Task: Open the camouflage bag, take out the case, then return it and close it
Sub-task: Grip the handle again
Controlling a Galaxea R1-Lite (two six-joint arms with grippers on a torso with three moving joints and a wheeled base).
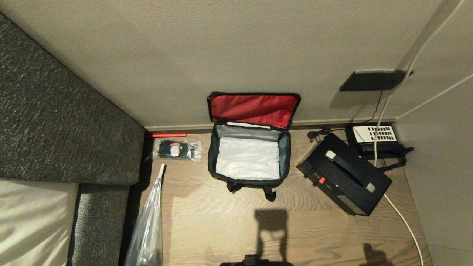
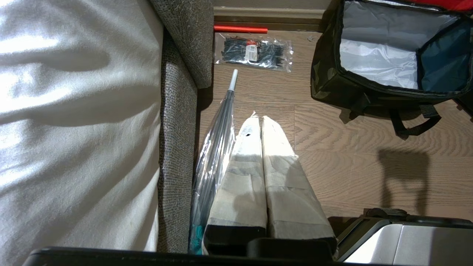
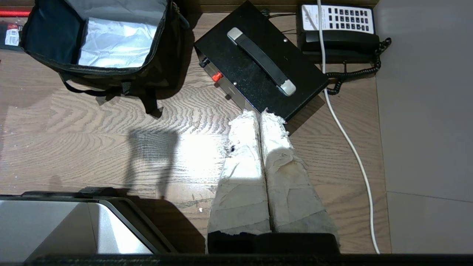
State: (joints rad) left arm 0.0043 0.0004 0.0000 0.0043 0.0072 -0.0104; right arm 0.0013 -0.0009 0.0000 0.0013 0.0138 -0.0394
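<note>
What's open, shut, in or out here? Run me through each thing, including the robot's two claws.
Camouflage bag: open, red lid flipped back against the wall, nothing inside.
Case: out of the bag, shut, lying flat on the floor beside it.
Telephone: handset on its cradle.
Left gripper: shut, holding nothing, above the floor.
Right gripper: shut, holding nothing, near the case.

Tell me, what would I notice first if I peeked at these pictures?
Probably the camouflage bag on the wooden floor by the wall, its bright red lid lining flipped up and its pale inside empty. Next, the black case lying slanted on the floor to its right, just in front of a telephone. Both end effectors hang shut above the floor, the left end effector beside the sofa, the right end effector near the case.
</note>
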